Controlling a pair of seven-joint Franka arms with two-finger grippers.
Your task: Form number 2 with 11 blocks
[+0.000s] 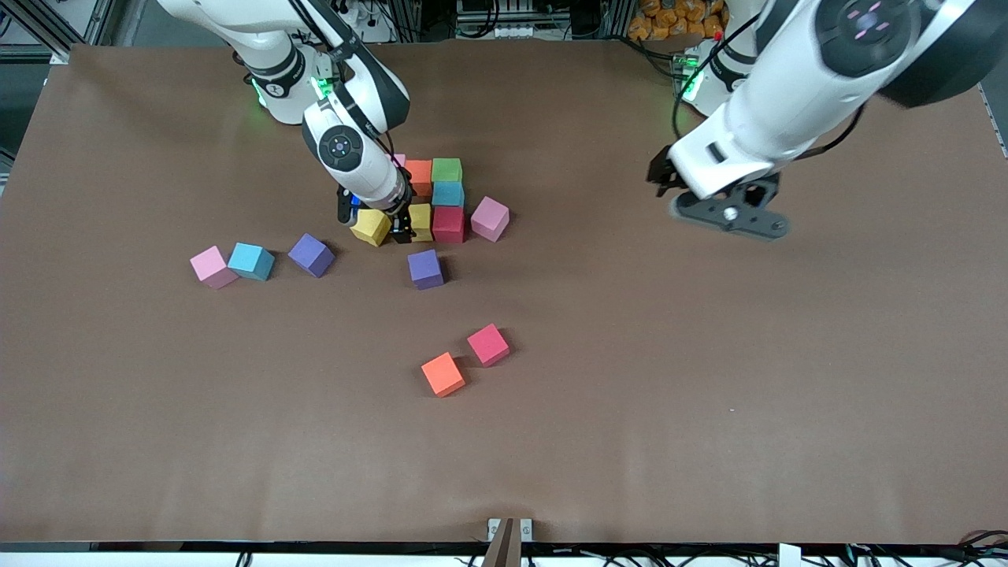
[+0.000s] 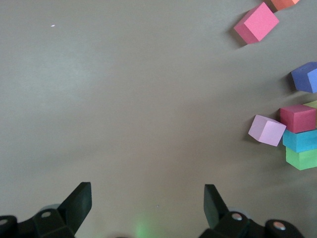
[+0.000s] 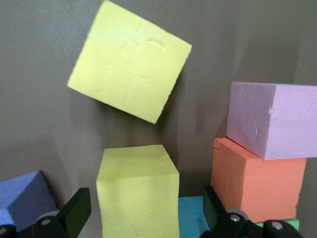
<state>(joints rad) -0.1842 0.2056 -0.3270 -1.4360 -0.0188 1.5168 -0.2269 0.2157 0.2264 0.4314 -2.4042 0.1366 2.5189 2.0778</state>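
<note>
The right gripper (image 1: pixel 391 226) is sitting low at the table beside the cluster of blocks, its 2 fingers (image 3: pixel 74 213) standing apart with nothing clamped between them. In the right wrist view a yellow block (image 3: pixel 137 196) is lying just ahead of the open jaws, and a second, tilted yellow block (image 3: pixel 130 62) is lying a little past it.

Taking the crimson block (image 1: pixel 449 224) as the landmark: 1 yellow block (image 1: pixel 421 221) is touching it toward the right arm's end of the table, and the tilted yellow block (image 1: pixel 371 227) is sitting just beside that one, askew. A light blue block (image 1: pixel 448 194) is touching the crimson block, farther from the front camera, and a green block (image 1: pixel 446 170) is touching the blue one in turn. An orange block (image 1: pixel 419 176) is sitting beside the green one. A pale pink block (image 1: pixel 490 218) is lying just beside the crimson block toward the left arm's end, slightly turned.

A purple block (image 1: pixel 426 268) is lying nearer the camera than the crimson block. Toward the right arm's end, another purple block (image 1: pixel 311 255), a light blue block (image 1: pixel 251 261) and a pale pink block (image 1: pixel 213 267) are lying in a loose row. Well nearer the camera, a hot-pink block (image 1: pixel 488 345) and a second orange block (image 1: pixel 442 374) are lying close together.

The left gripper (image 1: pixel 728 213) is moving through the air over bare table (image 1: pixel 709 354), its fingers (image 2: pixel 79 201) spread apart and holding nothing.
</note>
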